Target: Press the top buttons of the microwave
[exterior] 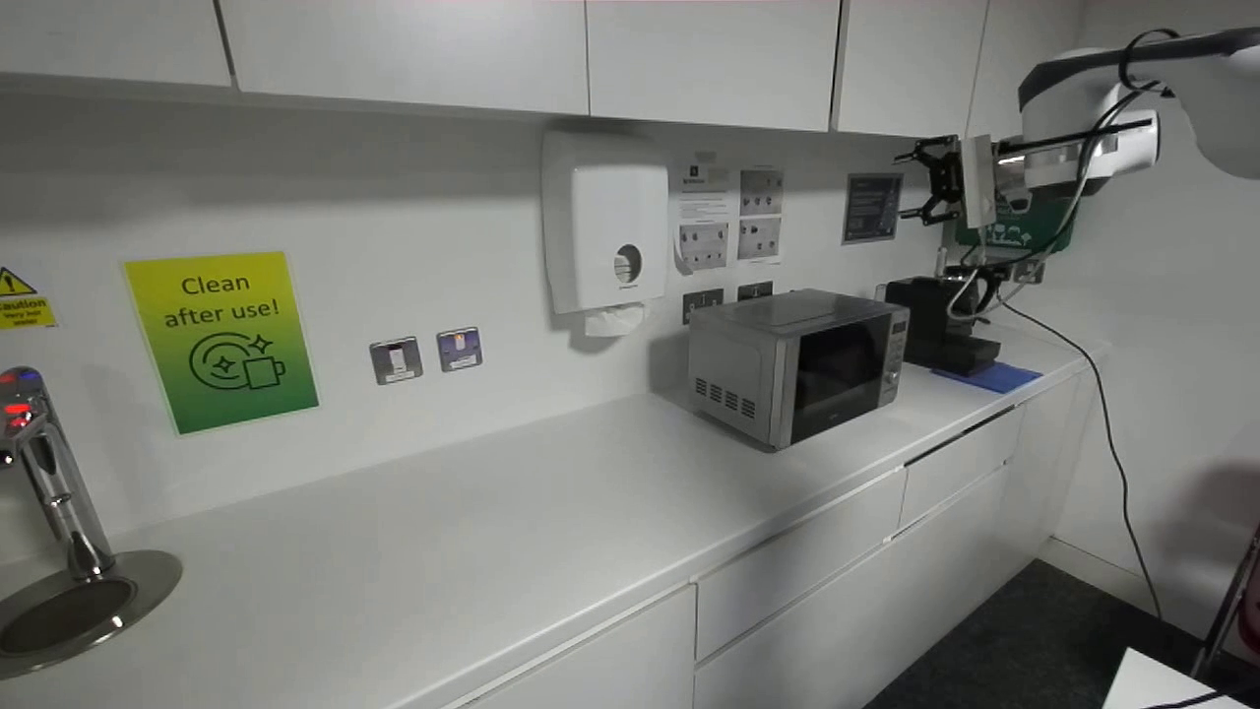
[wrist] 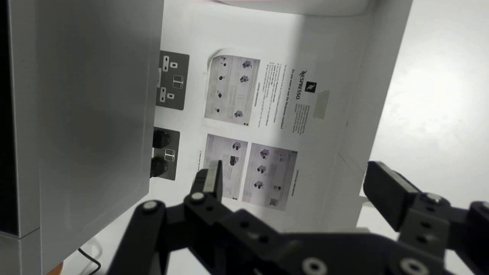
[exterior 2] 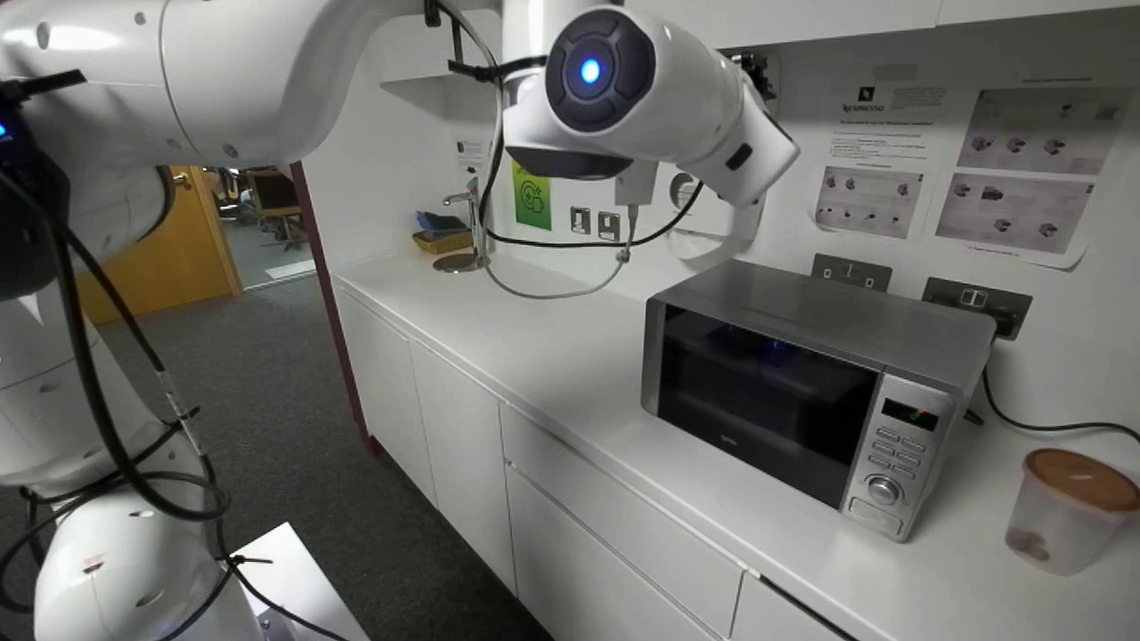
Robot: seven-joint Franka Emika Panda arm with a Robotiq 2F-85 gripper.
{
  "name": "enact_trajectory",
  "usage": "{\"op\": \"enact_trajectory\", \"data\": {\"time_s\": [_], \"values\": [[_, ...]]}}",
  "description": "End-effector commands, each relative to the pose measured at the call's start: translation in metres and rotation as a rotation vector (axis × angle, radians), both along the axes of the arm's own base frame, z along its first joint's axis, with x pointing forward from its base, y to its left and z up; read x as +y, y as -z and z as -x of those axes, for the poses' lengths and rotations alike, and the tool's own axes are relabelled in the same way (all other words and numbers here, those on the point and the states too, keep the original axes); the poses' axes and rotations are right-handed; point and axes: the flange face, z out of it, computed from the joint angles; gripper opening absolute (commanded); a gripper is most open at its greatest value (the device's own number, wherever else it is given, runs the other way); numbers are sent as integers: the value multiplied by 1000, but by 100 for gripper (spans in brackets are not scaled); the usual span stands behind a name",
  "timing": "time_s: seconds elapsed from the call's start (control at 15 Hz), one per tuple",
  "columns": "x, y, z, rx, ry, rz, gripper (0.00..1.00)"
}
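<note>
The gripper [wrist: 296,183] hangs higher than the microwave [exterior 2: 806,383] and apart from it, its jaws spread wide around plain air. The microwave stands on the counter [exterior: 443,551] near the wall [exterior: 443,226]; a strip of counter lies before its front, and a longer stretch runs to the sink [exterior: 157,581]. A poster [wrist: 264,93] on the wall reads "Nespresso"; a sign [exterior: 221,340], "Clean after use!"

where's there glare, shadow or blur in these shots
Wrist view: the gripper looks slightly soft; in an exterior view, shadows darken the wall beside the microwave and under the upper cabinets; in an exterior view, a bright highlight sits on the robot arm and blue glints show in the microwave's dark window.
</note>
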Motion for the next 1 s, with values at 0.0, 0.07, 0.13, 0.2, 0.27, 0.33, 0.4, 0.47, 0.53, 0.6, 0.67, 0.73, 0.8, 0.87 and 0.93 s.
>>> {"op": "enact_trajectory", "data": {"time_s": [0.0,0.07,0.13,0.2,0.27,0.33,0.4,0.47,0.53,0.6,0.67,0.73,0.8,0.87,0.93], "values": [[-21,31,-6,-23,5,62,100],[-25,39,-7,-25,7,78,100],[-28,48,-8,-26,4,94,100],[-30,55,-10,-27,1,105,100],[-32,61,-10,-27,-1,120,100],[-35,67,-12,-33,-1,136,100],[-38,71,-13,-38,4,145,100],[-42,73,-13,-52,13,152,100],[-45,75,-13,-60,22,152,100],[-49,77,-13,-70,35,149,100],[-54,80,-11,-70,49,145,100],[-59,83,-9,-55,64,142,100],[-62,85,-6,-12,71,138,100],[-53,86,-10,-21,57,137,100],[-57,88,-8,-14,62,139,100]]}}
